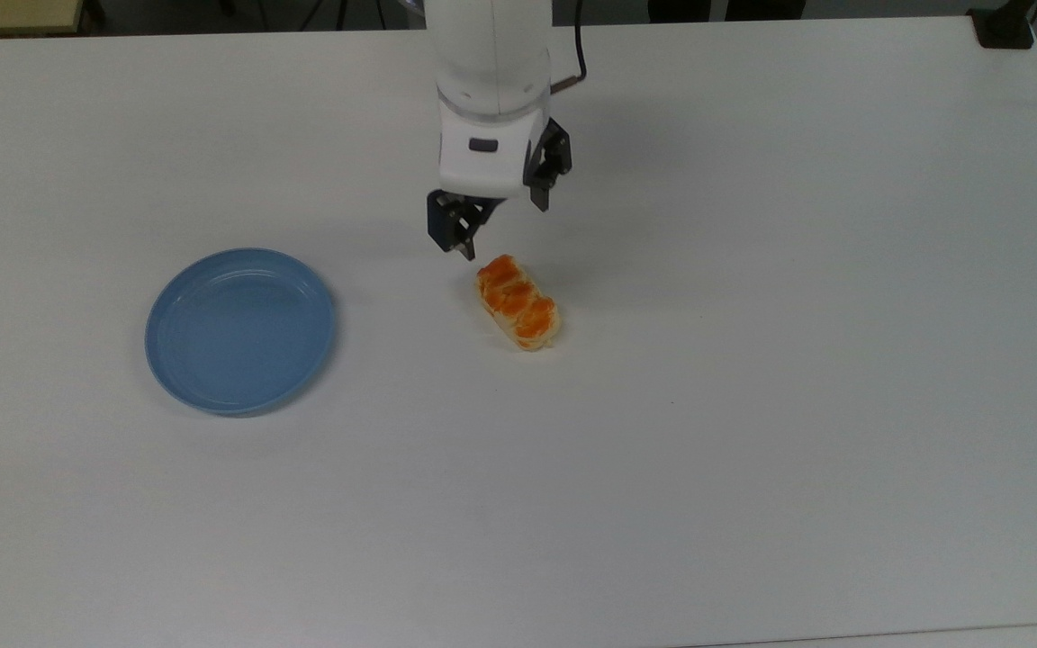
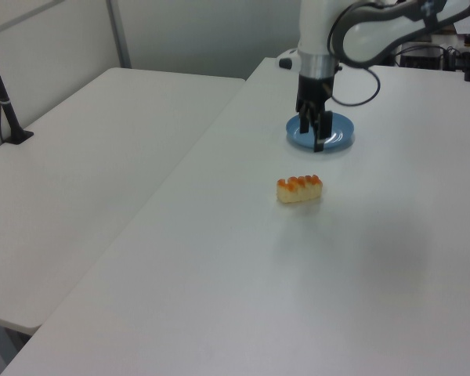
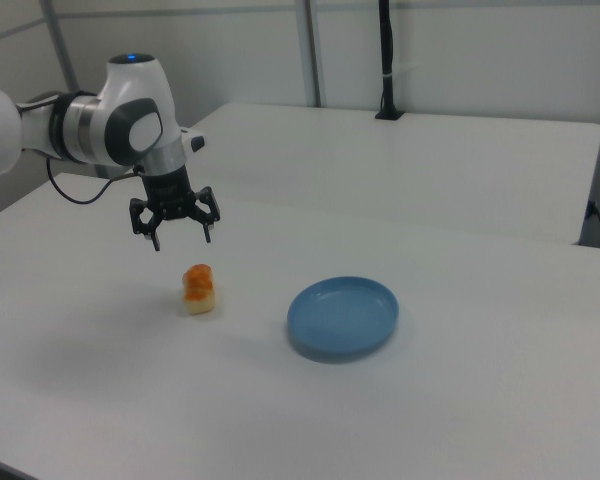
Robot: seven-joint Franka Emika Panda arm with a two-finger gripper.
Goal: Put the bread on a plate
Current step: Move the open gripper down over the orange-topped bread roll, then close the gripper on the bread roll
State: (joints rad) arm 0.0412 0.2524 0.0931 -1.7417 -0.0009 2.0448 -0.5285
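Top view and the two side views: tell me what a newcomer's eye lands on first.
The white arm's end effector, fingers spread open, hangs above the white table, just beyond the bread toward the top view's upper edge. The orange-topped bread lies near the table's middle. The light-blue plate sits apart from it on the top view's left, with nothing on it.
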